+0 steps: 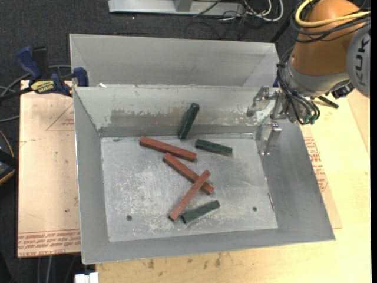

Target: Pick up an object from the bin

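Looking down from above and slightly to one side into a grey metal bin (177, 58) with sloping walls and a scuffed, flat floor.

At the right, reaching over the rim: a robot arm (327, 40) with a rounded orange cover and looped cables, cut off by the top and right edges. Beneath it, the gripper (268, 141), pale metal hanging low at the floor's far right corner, close to the right wall. Open or closed: impossible to tell, with pale metal merging into the grey wall behind.

Loose on the floor: six short, square-edged bars, three dark green and three reddish brown.
- Nearest the gripper: a flat green bar (214, 148), lying to its left by the back wall, clearly apart from it.
- Further left: a leaning green bar (188, 121), propped against the back wall.
- Mid-floor: an upper red bar (168, 149), with a middle red bar (185, 170) just beside its right end. Touching or not is hard to make out.
- Crossing the middle red bar near its lower end: a lower red bar (182, 204).
- Against that bar's bottom end: a front green bar (200, 211).
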Controlling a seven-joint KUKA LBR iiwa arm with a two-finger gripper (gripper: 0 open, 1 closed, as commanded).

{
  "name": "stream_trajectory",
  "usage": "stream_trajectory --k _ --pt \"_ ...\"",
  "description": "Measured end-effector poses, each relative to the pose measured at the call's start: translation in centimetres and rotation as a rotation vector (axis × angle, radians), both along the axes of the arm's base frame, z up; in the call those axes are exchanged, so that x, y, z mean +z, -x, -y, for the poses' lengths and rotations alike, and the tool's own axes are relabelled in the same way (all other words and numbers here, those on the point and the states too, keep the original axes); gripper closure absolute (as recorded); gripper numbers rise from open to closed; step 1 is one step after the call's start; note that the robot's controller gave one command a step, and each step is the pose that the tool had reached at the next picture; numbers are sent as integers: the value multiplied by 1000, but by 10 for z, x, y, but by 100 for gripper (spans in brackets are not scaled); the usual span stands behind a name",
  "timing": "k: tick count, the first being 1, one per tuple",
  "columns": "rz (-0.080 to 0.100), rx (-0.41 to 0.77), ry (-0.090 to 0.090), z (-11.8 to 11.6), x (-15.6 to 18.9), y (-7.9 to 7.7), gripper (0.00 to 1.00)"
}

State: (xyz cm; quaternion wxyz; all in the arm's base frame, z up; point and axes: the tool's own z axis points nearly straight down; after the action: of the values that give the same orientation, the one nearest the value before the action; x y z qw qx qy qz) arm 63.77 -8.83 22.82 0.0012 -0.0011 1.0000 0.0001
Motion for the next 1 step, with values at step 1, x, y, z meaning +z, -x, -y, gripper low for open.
stream_trajectory --k 1 --pt "0 0 0 0 0 0 0"
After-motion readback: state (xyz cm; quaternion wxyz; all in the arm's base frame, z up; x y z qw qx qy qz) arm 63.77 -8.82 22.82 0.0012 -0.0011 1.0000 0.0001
